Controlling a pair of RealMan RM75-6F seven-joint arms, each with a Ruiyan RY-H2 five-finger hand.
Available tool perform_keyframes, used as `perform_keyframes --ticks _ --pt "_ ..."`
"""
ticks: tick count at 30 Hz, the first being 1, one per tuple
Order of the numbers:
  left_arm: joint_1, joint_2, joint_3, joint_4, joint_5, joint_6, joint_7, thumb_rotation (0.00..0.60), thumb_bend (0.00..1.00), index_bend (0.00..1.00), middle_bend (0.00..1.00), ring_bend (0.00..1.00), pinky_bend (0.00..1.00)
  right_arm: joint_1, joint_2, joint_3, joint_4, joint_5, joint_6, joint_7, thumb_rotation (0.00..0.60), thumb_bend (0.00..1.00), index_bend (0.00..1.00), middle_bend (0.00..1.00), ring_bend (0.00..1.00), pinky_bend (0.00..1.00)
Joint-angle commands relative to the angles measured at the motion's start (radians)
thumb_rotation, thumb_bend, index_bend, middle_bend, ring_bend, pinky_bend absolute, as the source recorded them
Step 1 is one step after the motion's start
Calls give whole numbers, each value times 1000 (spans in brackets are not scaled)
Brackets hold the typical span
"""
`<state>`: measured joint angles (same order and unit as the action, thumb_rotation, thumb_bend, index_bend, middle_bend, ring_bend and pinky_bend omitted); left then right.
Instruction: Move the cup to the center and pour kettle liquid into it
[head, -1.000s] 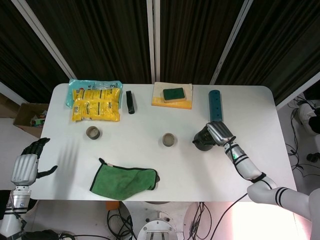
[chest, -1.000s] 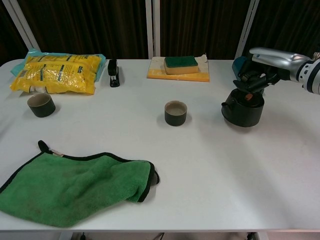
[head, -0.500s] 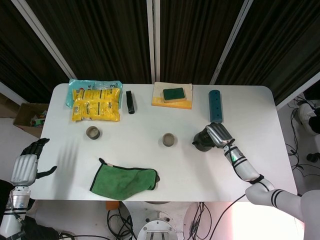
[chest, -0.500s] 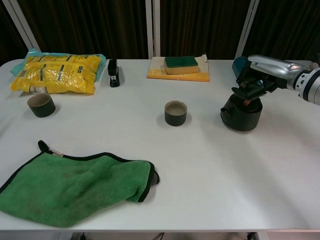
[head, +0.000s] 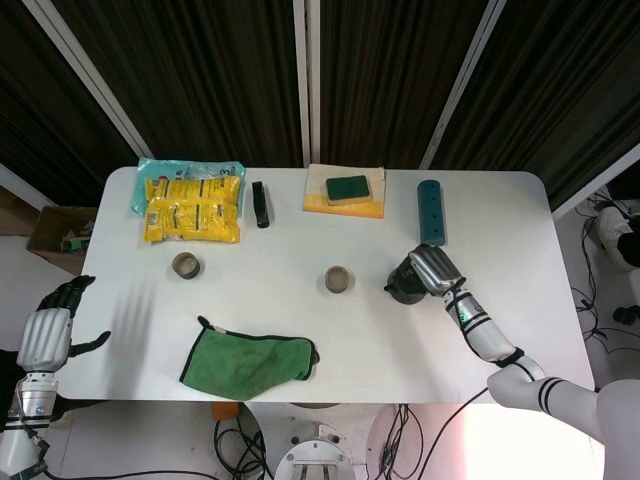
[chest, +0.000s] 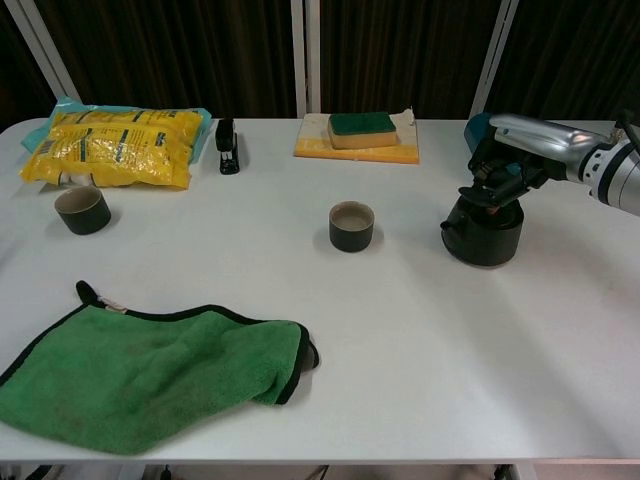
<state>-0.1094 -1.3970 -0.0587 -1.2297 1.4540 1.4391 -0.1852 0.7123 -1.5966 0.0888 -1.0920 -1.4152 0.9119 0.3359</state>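
nearest to us a crumpled green cloth with dark edging (chest: 150, 375) lies on the white table (chest: 420, 380), towards our left. off the table's left edge, low in the head view, our left hand (head: 48, 335) hangs with its fingers spread and nothing in them.

further in, near the middle of the table, stands a small dark round cup with a pale inside (chest: 351, 226), upright. to its right, well apart from it, sits the squat dark round kettle (chest: 484, 232), its base on the table. our right hand (chest: 513, 165) is over the top of the kettle, the dark fingers (chest: 487, 182) curled down onto its lid and handle area; we cannot tell whether they truly grip it or only rest there.

at the left side a second dark cup (chest: 82, 210) stands just in front of a yellow plastic snack bag (chest: 115, 146), which lies on a pale blue packet (head: 160, 167). beside the bag, to the right, is a black stapler (chest: 227, 146). at the far edge lies a green sponge (chest: 362, 128) on an orange-edged flat board (chest: 356, 150), and to the right a blue cylinder with small holes (head: 431, 211) lies lengthwise, behind the kettle.
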Motion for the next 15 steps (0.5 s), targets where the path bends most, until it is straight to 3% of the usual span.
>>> perform_keyframes --ticks 1,8,15 --pt "-1 0 0 0 0 -2 1 600 131 159 129 149 252 -3 -5 1 6 -1 3 2 600 358 1000 1000 810 370" --pt "-2 -1 0 1 -1 -5 3 600 131 159 129 149 252 -10 -15 -1 21 0 -3 10 600 312 977 969 731 314" --pt "-2 -1 0 2 -2 -5 3 600 131 159 129 149 252 -13 -23 2 29 -6 1 13 595 192 954 951 711 308"
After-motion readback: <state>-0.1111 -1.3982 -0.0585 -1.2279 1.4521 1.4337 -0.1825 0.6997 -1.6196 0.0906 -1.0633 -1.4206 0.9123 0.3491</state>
